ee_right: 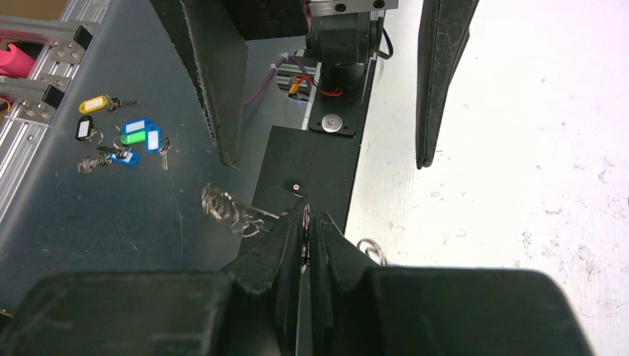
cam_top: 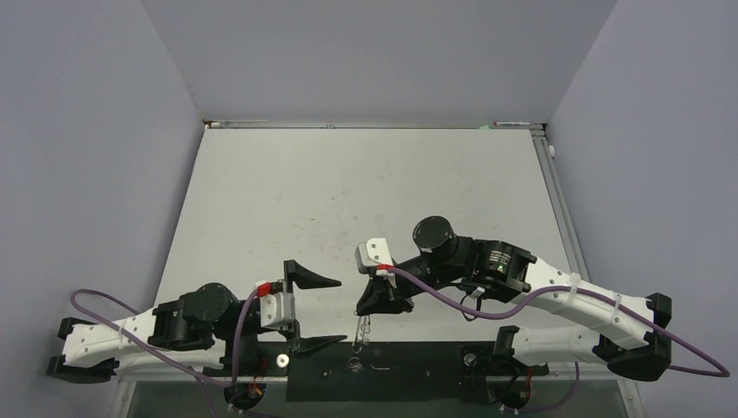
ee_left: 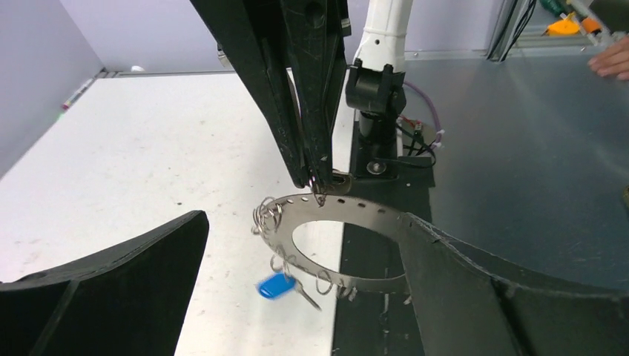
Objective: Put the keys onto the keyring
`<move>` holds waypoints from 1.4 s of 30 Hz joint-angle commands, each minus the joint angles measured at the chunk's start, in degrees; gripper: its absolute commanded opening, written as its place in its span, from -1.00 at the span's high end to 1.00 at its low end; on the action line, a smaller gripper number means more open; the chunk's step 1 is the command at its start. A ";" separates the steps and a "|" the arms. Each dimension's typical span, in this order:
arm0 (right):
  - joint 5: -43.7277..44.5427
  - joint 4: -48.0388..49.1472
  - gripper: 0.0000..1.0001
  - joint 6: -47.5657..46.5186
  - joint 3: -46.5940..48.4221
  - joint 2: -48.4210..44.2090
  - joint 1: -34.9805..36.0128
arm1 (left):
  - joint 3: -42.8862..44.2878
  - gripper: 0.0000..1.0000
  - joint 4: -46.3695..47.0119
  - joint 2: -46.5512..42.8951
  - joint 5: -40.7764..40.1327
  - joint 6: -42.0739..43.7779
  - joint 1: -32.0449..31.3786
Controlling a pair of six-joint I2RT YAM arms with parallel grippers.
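Note:
My right gripper [cam_top: 370, 306] is shut on the rim of the keyring [ee_left: 356, 211], a flat grey metal ring fringed with wire loops, and holds it hanging above the table's near edge. In the left wrist view the right gripper's fingers [ee_left: 315, 148] come down onto the ring's far rim. A blue key [ee_left: 276, 285] hangs from a loop on the ring's near rim and is blurred. My left gripper [ee_left: 304, 219] is open, its fingers on either side of the ring; the right-hand finger hides part of the rim. In the right wrist view the ring [ee_right: 305, 222] shows edge-on between the shut fingers. No dark key shows on the ring.
A black base plate [cam_top: 392, 370] runs along the table's near edge under the ring. Several spare tagged keys [ee_right: 122, 137], among them yellow, green, blue and black ones, lie on the dark bench beside the table. A person's hand [ee_left: 612, 59] is at the bench's far corner.

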 commanded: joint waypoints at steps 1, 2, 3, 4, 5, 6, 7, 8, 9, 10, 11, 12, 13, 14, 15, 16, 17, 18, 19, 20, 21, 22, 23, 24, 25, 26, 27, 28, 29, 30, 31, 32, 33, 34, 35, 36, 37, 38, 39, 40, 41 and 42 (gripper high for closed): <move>-2.27 1.89 0.90 -0.10 4.20 0.12 0.71 | 4.19 -0.99 -2.14 1.77 0.40 7.93 -0.31; -2.67 1.59 0.90 -0.26 4.67 0.23 0.74 | 4.63 -0.91 -2.63 2.57 0.35 9.05 -0.31; -2.96 1.33 0.90 -0.44 5.10 0.40 0.83 | 4.95 -0.83 -2.73 3.25 0.54 9.62 -0.31; -3.34 1.03 0.90 -0.58 5.59 0.57 0.92 | 5.16 -0.78 -2.70 3.94 0.92 10.04 -0.31; -3.81 0.76 0.90 -0.66 6.05 0.79 1.06 | 5.33 -0.74 -2.56 4.57 1.41 10.49 -0.31; -4.11 0.60 0.90 -0.72 6.56 0.89 1.22 | 5.47 -0.71 -2.43 5.25 2.02 11.15 -0.31; -4.26 0.48 0.90 -0.73 6.89 1.09 1.40 | 5.48 -0.69 -2.17 5.78 2.50 11.81 -0.28; -4.33 0.28 0.90 -0.77 7.23 1.19 1.60 | 5.41 -0.66 -1.43 6.27 2.62 12.33 -0.30; -4.30 0.18 0.90 -0.77 7.44 1.30 1.84 | 5.32 -0.61 -0.71 6.69 3.29 12.72 -0.26; -4.22 0.13 0.90 -0.77 7.47 1.38 2.04 | 5.23 -0.55 0.21 7.02 4.07 13.04 -0.22; -4.08 0.10 0.90 -0.77 7.50 1.48 2.22 | 5.14 -0.49 0.95 7.39 5.03 13.24 -0.21; -3.91 0.03 0.90 -0.86 7.43 1.54 2.46 | 5.13 -0.45 1.62 7.93 5.64 13.39 -0.21; -3.71 0.05 0.90 -0.79 7.31 1.64 2.52 | 5.24 -0.43 1.98 8.56 6.09 13.49 -0.22; -3.49 0.05 0.90 -0.82 7.25 1.63 2.71 | 5.41 -0.40 2.15 9.29 6.41 13.60 -0.22; -3.28 0.21 0.90 -0.78 7.09 1.55 2.85 | 5.60 -0.34 2.36 10.04 6.72 13.63 -0.22; -3.19 0.26 0.90 -0.80 7.00 1.58 2.95 | 5.67 -0.27 2.47 10.74 7.02 13.67 -0.19; -3.15 0.42 0.90 -0.77 6.83 1.47 3.00 | 5.79 -0.19 2.63 11.44 7.29 13.65 -0.13; -3.15 0.54 0.90 -0.77 6.67 1.47 3.04 | 5.79 -0.10 2.92 11.92 7.63 13.63 -0.21; -3.21 0.57 0.90 -0.81 6.56 1.47 3.04 | 5.75 0.00 3.24 12.32 7.85 13.63 -0.22; -3.19 0.62 0.90 -0.80 6.42 1.44 3.05 | 5.66 0.10 3.49 12.58 7.98 13.63 -0.22; -3.22 0.65 0.90 -0.75 6.33 1.44 3.07 | 5.66 0.20 3.70 12.75 7.99 13.63 -0.17; -3.16 0.58 0.90 -0.70 6.24 1.37 3.12 | 5.59 0.29 4.00 12.78 8.06 13.63 -0.21; -3.10 0.61 0.90 -0.73 6.11 1.36 3.14 | 5.50 0.30 4.28 12.74 8.16 13.63 -0.22; -3.00 0.60 0.90 -0.69 5.93 1.31 3.14 | 5.49 0.31 4.56 12.63 8.30 13.51 -0.22; -2.85 0.62 0.90 -0.73 5.85 1.29 3.08 | 5.46 0.31 4.74 12.47 8.41 13.46 -0.22; -2.69 0.66 0.90 -0.73 5.67 1.25 3.13 | 5.45 0.30 4.92 12.32 8.53 13.39 -0.22; -2.56 0.58 0.90 -0.73 5.58 1.23 3.14 | 5.48 0.29 4.98 12.20 8.48 13.29 -0.22; -2.39 0.54 0.90 -0.69 5.42 1.28 3.12 | 5.44 0.28 4.98 12.09 8.44 13.28 -0.22; -2.09 0.51 0.90 -0.68 5.34 1.28 3.18 | 5.52 0.24 4.98 11.96 8.44 13.16 -0.22; -1.89 0.30 0.90 -0.73 5.21 1.29 3.21 | 5.61 0.21 4.80 11.87 8.43 13.06 -0.20; -1.77 0.12 0.90 -0.83 5.10 1.31 3.22 | 5.76 0.19 4.54 11.90 8.31 12.98 -0.19; -1.43 0.02 0.90 -0.86 4.99 1.35 3.23 | 5.85 0.19 4.19 11.93 8.06 12.75 -0.22; -1.31 -0.10 0.90 -0.86 4.90 1.35 3.23 | 5.98 0.19 3.97 11.91 8.00 12.61 -0.22; -1.23 -0.13 0.90 -0.86 4.78 1.37 3.23 | 6.01 0.22 3.94 12.00 8.00 12.53 -0.22; -1.03 -0.13 0.90 -0.90 4.64 1.36 3.20 | 5.99 0.23 3.93 12.00 7.95 12.38 -0.22; -0.84 -0.13 0.90 -0.86 4.54 1.35 3.30 | 5.93 0.24 3.93 12.02 7.91 12.24 -0.21; -0.78 -0.09 0.90 -0.87 4.47 1.43 3.24 | 5.99 0.27 3.89 12.12 7.91 12.15 -0.22; -0.73 -0.17 0.90 -0.86 4.46 1.44 3.30 | 6.05 0.32 3.85 12.16 7.86 12.14 -0.22; -0.64 -0.22 0.90 -0.90 4.36 1.46 3.31 | 6.07 0.34 3.77 12.24 7.71 12.06 -0.22; -0.60 -0.13 0.90 -1.01 4.20 1.37 3.31 | 6.10 0.34 3.82 12.21 7.54 12.05 -0.22; -0.62 -0.06 0.90 -1.00 3.98 1.28 3.29 | 6.10 0.37 3.88 12.18 7.41 12.05 -0.15; -0.72 0.00 0.90 -0.95 3.85 1.33 3.31 | 6.10 0.41 3.99 12.11 7.20 11.94 -0.19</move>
